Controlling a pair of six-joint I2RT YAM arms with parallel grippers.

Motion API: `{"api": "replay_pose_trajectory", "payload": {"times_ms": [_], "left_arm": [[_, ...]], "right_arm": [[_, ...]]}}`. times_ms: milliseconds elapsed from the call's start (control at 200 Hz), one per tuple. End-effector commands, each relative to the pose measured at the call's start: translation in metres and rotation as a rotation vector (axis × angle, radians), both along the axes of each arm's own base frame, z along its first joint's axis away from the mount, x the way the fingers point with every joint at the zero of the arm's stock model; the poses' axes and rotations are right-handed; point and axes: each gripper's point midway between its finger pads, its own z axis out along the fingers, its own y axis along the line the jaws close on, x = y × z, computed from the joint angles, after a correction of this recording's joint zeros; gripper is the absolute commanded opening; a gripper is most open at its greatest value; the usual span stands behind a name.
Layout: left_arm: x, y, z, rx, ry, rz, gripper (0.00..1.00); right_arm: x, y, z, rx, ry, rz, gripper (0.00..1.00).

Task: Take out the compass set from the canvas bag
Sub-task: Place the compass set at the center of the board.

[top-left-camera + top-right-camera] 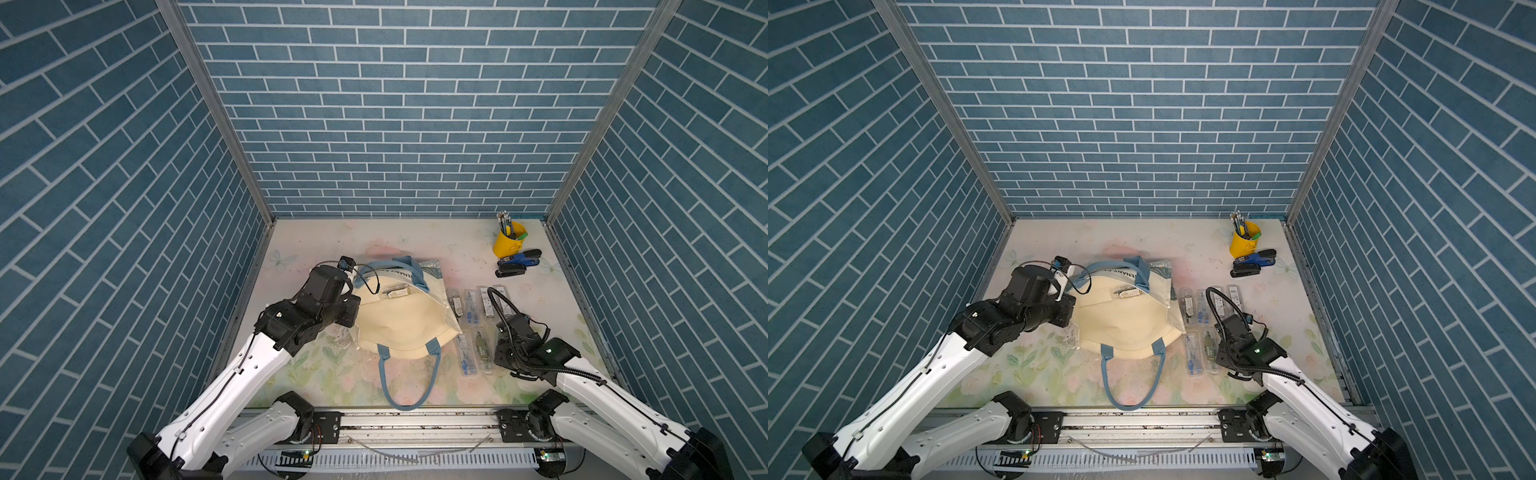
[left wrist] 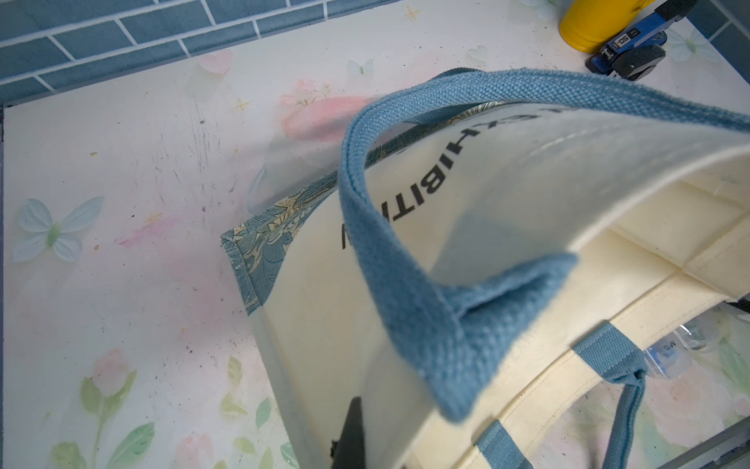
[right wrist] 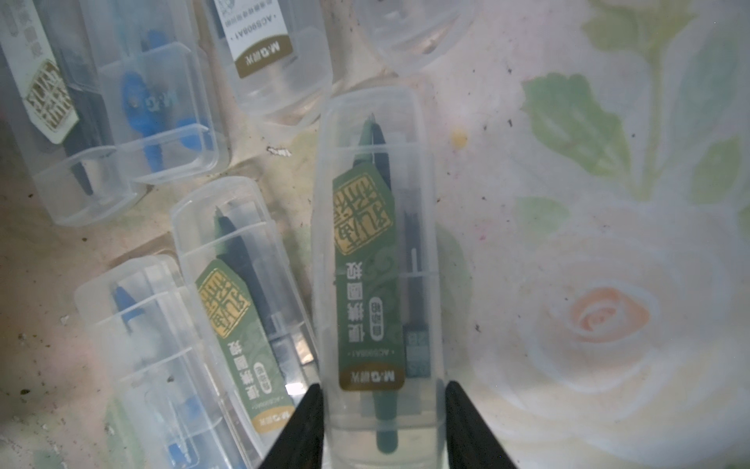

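Note:
The cream canvas bag [image 1: 399,328] [image 1: 1121,328] lies mid-table, one blue handle trailing toward the front edge. My left gripper [image 1: 354,309] [image 1: 1073,311] is shut on the bag's left rim, holding the top layer folded back. In the left wrist view one black finger [image 2: 354,430] presses the canvas [image 2: 507,195]. One clear compass set case [image 1: 395,292] shows inside the open bag. My right gripper [image 1: 505,353] [image 3: 383,385] is low over the table. Its jaws are closed on a green-labelled compass set [image 3: 373,264].
Several more clear compass set cases [image 1: 469,307] [image 3: 227,292] lie in rows between the bag and my right arm. A yellow cup of pens [image 1: 509,241] and two staplers [image 1: 517,262] stand at the back right. Brick-pattern walls close in three sides.

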Motion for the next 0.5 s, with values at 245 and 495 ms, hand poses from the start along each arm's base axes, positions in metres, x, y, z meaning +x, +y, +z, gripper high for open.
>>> {"api": "replay_pose_trajectory", "payload": {"times_ms": [245, 495], "left_arm": [[0.008, -0.009, 0.027, -0.054, -0.077, -0.021, 0.0], [0.008, -0.009, 0.026, -0.053, -0.073, -0.022, 0.0]], "right_arm": [[0.022, -0.009, 0.001, 0.012, -0.048, -0.091, 0.63], [0.059, -0.017, -0.002, 0.042, -0.06, -0.115, 0.63]]}}
